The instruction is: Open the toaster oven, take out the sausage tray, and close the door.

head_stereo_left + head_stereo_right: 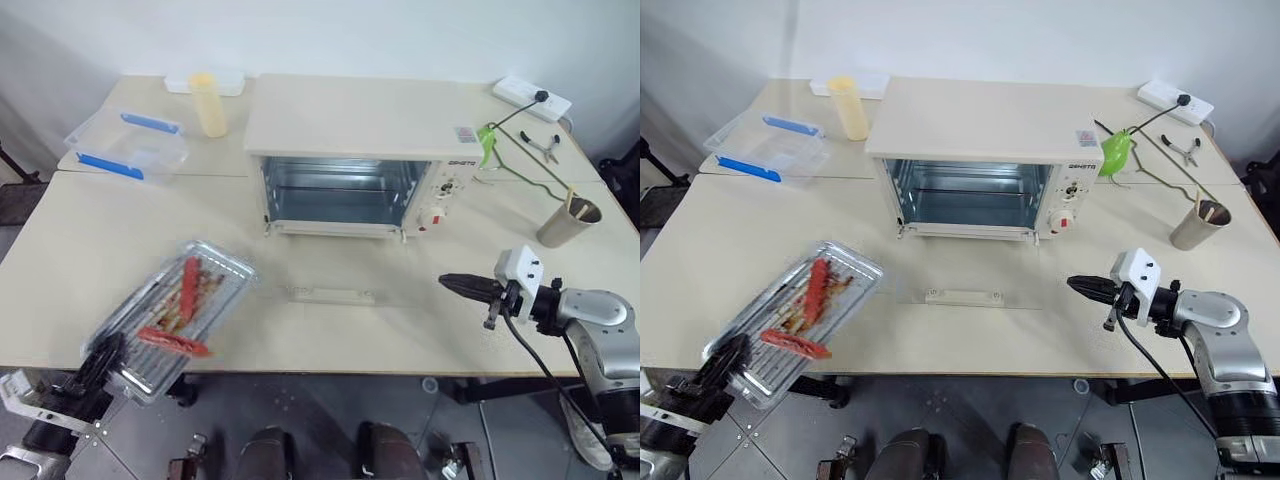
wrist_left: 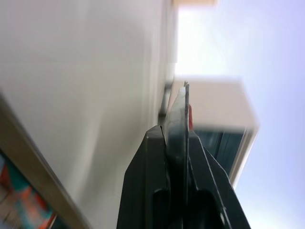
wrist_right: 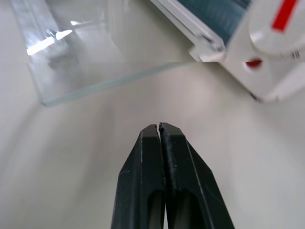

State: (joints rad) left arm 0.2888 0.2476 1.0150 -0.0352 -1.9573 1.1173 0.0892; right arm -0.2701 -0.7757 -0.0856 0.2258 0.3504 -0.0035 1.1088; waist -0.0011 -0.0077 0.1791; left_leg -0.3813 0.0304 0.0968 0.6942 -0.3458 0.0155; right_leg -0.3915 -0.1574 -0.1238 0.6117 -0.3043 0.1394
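Pinching one sausage tray (image 1: 168, 316), the left hand (image 1: 100, 362) contrasts with the right hand (image 1: 452, 283), pressed together empty.

The pale surface (image 1: 90, 240) carries the open oven (image 1: 350, 150), its glass door (image 1: 330, 292) folded flat in front, a clear box (image 1: 128, 143) and yellow cup (image 1: 208, 104) behind, a metal cup (image 1: 568, 222) at right.

Cream toaster oven (image 1: 350, 130) stands open and empty, glass door (image 1: 335, 280) folded flat; sausage tray (image 1: 170, 315) is held tilted above the tabletop's front-left edge.
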